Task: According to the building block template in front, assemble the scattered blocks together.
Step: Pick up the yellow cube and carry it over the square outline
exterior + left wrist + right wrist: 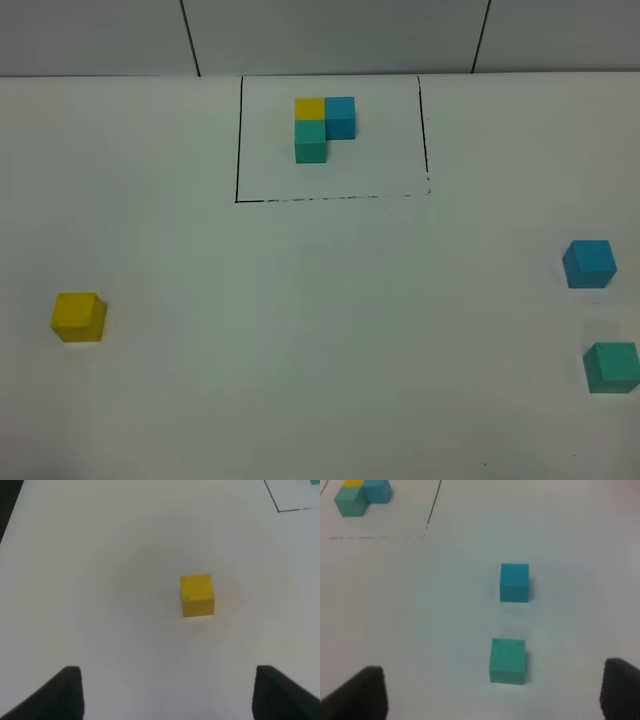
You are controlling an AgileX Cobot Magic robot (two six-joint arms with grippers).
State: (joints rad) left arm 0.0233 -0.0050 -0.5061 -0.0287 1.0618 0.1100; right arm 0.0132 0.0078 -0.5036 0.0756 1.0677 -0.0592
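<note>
left gripper first: its two dark fingers sit wide apart with nothing between them, just bare white table. the yellow cube is out ahead of it, roughly in line with the gap but well clear of both fingers, flat on the table and all by itself. from the high camera that's the near left part of the table.

right gripper is the same deal, fingers spread and holding nothing. the teal-green cube sits just ahead of it, not touching either finger. a bit further out is the blue cube, near the teal-green one but with a clear gap, so they're not joined. in the high view both are at the right edge of the table, teal-green closer to the front and blue behind it.

so all three scattered blocks are apart from each other, yellow far off on the left and the other two on the right.

further back, in the middle, is the template: yellow and blue side by side at the back, with teal-green pressed up in front of the yellow, making an l shape. it sits inside the black rectangle, whose front line looks broken and patchy. behind the table is a grey wall with dark seams.
</note>
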